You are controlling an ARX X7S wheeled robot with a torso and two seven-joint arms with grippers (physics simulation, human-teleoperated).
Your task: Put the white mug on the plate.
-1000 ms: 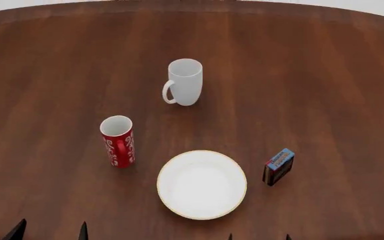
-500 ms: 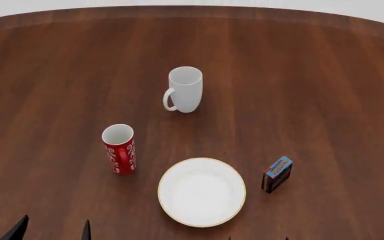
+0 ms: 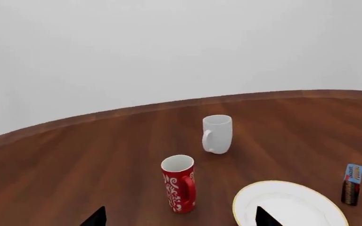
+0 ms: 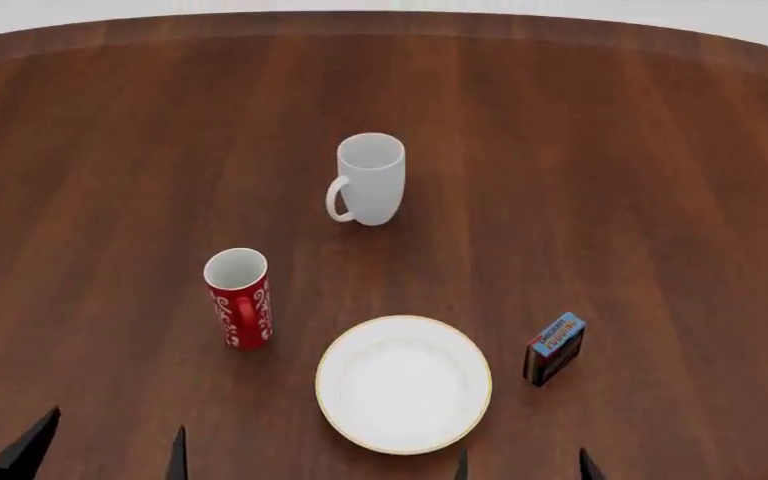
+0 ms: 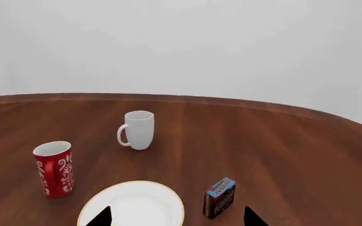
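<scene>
**End effectors spread at the near edge, nothing held**

The left end effector (image 4: pixel 97 455) and right end effector (image 4: pixel 523 463) show only dark fingertips at the near edge, spread wide, gripping nothing; the white mug (image 4: pixel 369 179) stands upright toward the far middle of the dark brown wooden surface (image 4: pixel 624 180), well apart from the plate (image 4: pixel 404 384); a red mug (image 4: pixel 239 298) stands left of the plate, a small box (image 4: pixel 555 348) right of it; the curved far rim meets a plain pale wall (image 3: pixel 168 47).

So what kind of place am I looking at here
Probably a simulated dining or kitchen tabletop: a round dark wooden table against a blank pale wall, set with a white mug, a red mug and a plate.
</scene>
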